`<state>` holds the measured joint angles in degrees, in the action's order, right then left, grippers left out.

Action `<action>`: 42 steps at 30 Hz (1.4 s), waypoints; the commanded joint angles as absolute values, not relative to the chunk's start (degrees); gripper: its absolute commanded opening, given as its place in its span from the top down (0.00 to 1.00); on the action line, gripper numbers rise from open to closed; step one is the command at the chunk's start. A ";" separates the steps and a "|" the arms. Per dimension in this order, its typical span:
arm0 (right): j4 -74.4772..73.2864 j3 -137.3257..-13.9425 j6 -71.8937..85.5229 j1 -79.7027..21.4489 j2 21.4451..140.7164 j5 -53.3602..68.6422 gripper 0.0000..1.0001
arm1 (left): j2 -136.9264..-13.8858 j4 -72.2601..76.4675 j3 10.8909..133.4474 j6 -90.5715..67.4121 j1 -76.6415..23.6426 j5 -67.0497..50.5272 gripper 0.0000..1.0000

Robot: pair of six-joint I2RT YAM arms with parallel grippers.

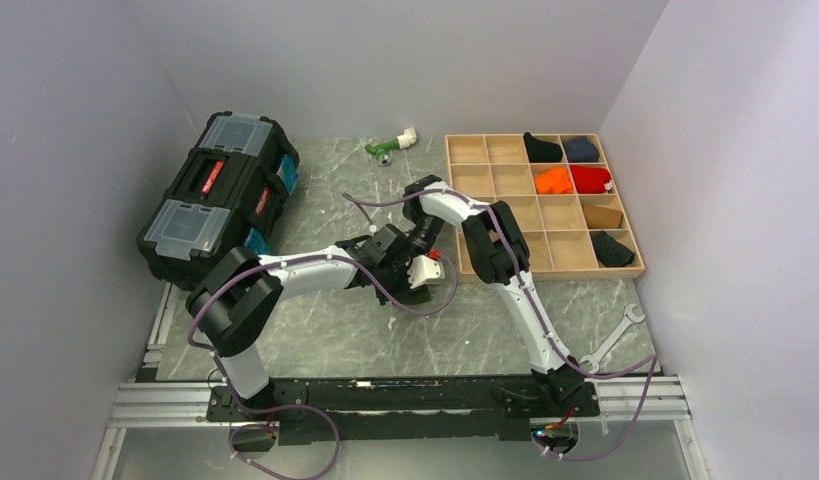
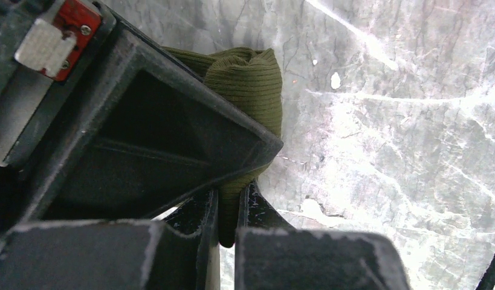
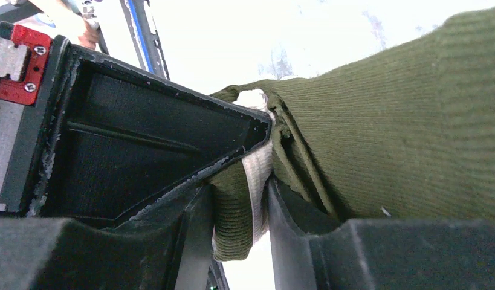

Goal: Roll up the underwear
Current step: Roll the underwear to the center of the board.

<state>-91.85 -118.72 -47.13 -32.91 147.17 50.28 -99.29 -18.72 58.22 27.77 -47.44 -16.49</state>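
Observation:
The underwear (image 2: 251, 78) is dark olive-green ribbed cloth, bunched into a thick fold just above the marbled table. In the left wrist view my left gripper (image 2: 232, 205) is shut on a thin edge of it. In the right wrist view the underwear (image 3: 402, 139) stretches away to the right. Its cream waistband (image 3: 257, 175) and a fold of green cloth fill the gap of my right gripper (image 3: 242, 205), which is opening. From above, both grippers meet at the table's middle, left gripper (image 1: 397, 262) and right gripper (image 1: 421, 240), and they hide the cloth.
A black toolbox (image 1: 220, 195) lies at the left. A wooden tray (image 1: 568, 252) of cells at the back right holds several rolled cloths. A wrench (image 1: 615, 340) lies near the right arm's base, and a small green and white object (image 1: 390, 145) lies at the back.

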 commanded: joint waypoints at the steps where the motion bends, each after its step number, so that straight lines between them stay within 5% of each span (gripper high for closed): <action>1: -83.45 -118.72 -50.67 -31.39 145.08 44.96 0.60 | -104.15 -18.33 57.01 27.45 -49.25 -24.99 1.00; 42: -77.78 -120.23 -44.17 -25.16 141.51 39.81 0.52 | -103.05 -28.28 61.21 27.96 -49.42 -31.57 1.00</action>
<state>-89.06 -118.02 -42.11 -27.70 143.96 45.56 -102.17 -17.10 61.39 28.23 -47.42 -21.47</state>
